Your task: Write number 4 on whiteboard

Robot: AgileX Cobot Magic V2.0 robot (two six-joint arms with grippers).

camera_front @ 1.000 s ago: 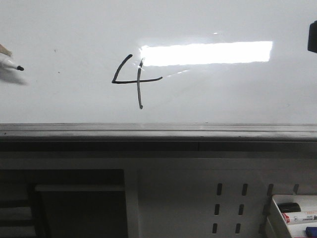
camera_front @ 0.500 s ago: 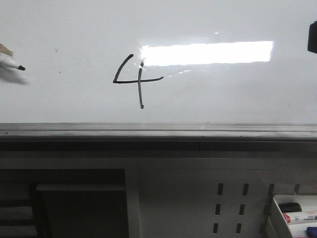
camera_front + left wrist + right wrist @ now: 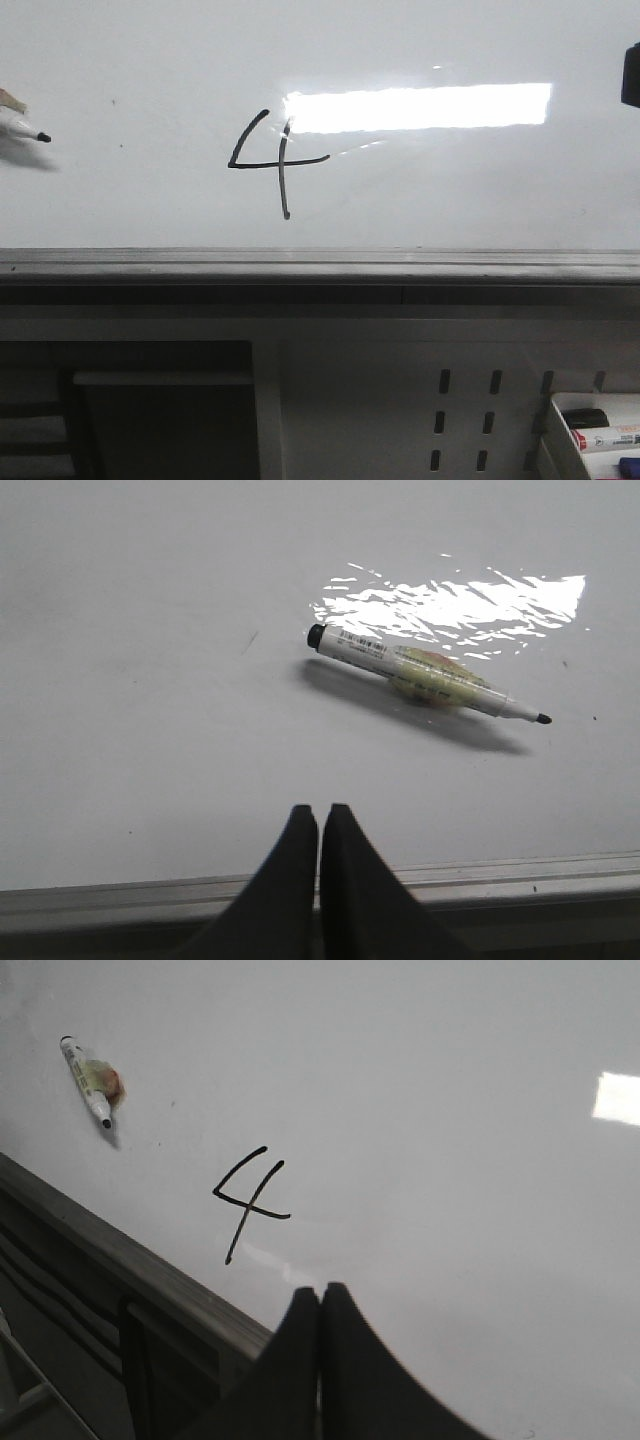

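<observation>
A black hand-drawn number 4 [image 3: 275, 160] stands on the glossy whiteboard [image 3: 450, 190], left of a bright light reflection; it also shows in the right wrist view [image 3: 248, 1200]. A white marker [image 3: 425, 675] with a black tip lies loose on the board; its tip shows at the far left of the front view [image 3: 30, 132] and it shows small in the right wrist view [image 3: 88, 1080]. My left gripper [image 3: 319, 812] is shut and empty, over the board near its ledge, apart from the marker. My right gripper [image 3: 322, 1290] is shut and empty, near the 4.
A dark grey ledge [image 3: 320, 268] runs along the board's near edge. Below it is a grey perforated panel [image 3: 465, 420] with slots and a white tray [image 3: 590, 435] holding markers at the lower right. A dark object [image 3: 630, 75] sits at the right edge.
The marker tip at the left edge of the front view has shifted very slightly. The 4 and the rest are unchanged.
</observation>
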